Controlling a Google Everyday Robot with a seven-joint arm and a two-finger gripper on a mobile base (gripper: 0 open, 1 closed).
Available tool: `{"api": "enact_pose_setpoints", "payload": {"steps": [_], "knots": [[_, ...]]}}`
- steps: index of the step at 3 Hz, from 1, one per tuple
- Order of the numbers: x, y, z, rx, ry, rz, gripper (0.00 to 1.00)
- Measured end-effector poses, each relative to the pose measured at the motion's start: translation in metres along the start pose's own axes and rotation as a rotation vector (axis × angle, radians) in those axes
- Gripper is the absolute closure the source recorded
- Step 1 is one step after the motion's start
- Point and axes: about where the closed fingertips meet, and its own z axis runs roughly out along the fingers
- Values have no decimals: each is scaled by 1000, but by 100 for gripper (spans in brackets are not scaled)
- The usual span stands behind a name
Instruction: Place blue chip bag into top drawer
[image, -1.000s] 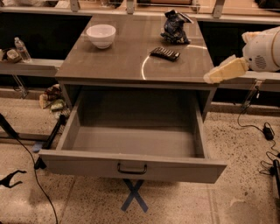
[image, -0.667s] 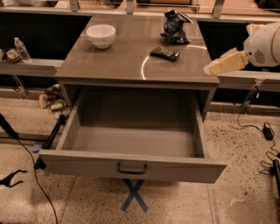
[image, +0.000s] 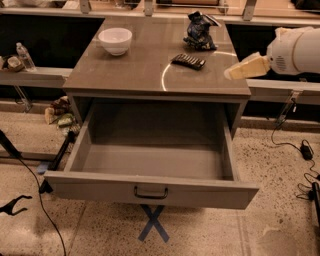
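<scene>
The blue chip bag (image: 199, 31) stands crumpled at the back right of the cabinet top (image: 135, 70). The top drawer (image: 150, 186) is pulled wide open toward me; its inside shows nothing in it, and its dark handle (image: 150, 192) is at the centre of the front panel. My gripper (image: 234, 73) hangs on the white arm (image: 295, 50) at the right. It hovers over the top's right edge, in front of and to the right of the bag, and is not touching it.
A white bowl (image: 115, 40) sits at the back left of the top. A flat black ribbed bar (image: 188, 61) lies in front of the bag. A water bottle (image: 24, 56) stands on the left shelf. Cables (image: 295, 147) and a blue tape X (image: 152, 222) are on the floor.
My gripper has moved a little left, toward the back of the cabinet top. The bag, bowl, bar and drawer have not moved.
</scene>
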Motion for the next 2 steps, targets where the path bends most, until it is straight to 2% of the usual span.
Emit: {"api": "enact_pose_setpoints", "payload": {"steps": [2], "knots": [[-1,-49,95,134,-82,114,0]]}}
